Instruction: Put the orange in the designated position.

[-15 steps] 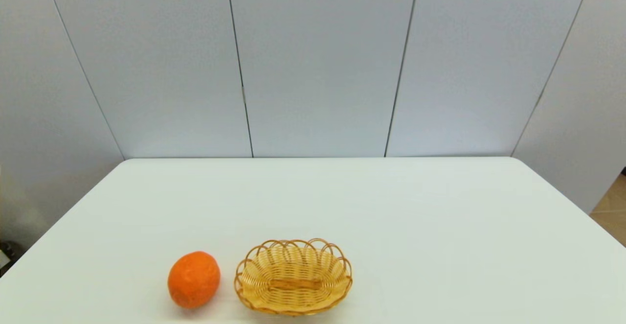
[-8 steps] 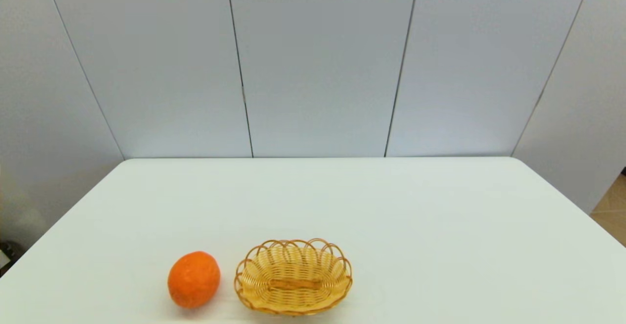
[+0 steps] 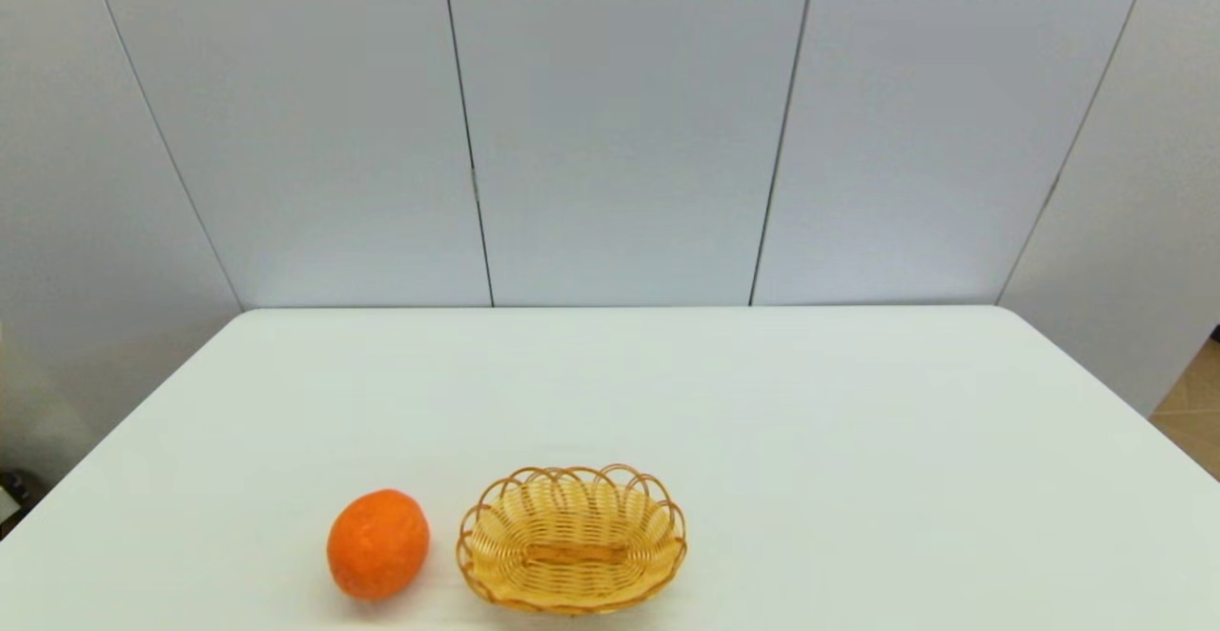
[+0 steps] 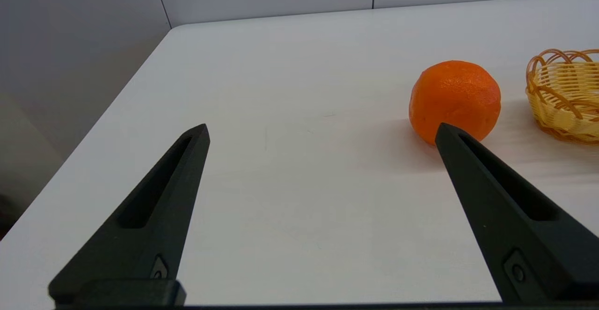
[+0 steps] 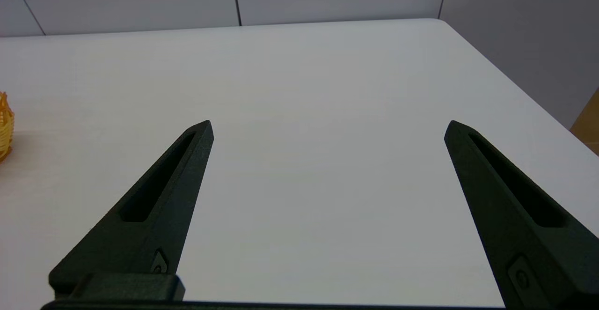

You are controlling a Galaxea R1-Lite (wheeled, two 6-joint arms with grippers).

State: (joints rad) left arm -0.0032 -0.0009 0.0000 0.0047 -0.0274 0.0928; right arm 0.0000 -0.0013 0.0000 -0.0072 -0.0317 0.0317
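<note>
Orange (image 3: 377, 543) being kept on tabletop (image 3: 762, 402) just beside wicker basket (image 3: 570, 538), apart; left gripper (image 4: 323, 129) and right gripper (image 5: 327, 125) being held low, jaws spread wide.

The orange (image 3: 377, 544) has dimpled, slightly lumpy skin with a dull sheen. The basket (image 3: 571, 538) is woven wicker, tan and lightly glossy, on a smooth, matt white surface (image 3: 858, 440). Each claw, left (image 4: 321, 131) and right (image 5: 327, 127), looks like matt black plastic, finely textured.
</note>
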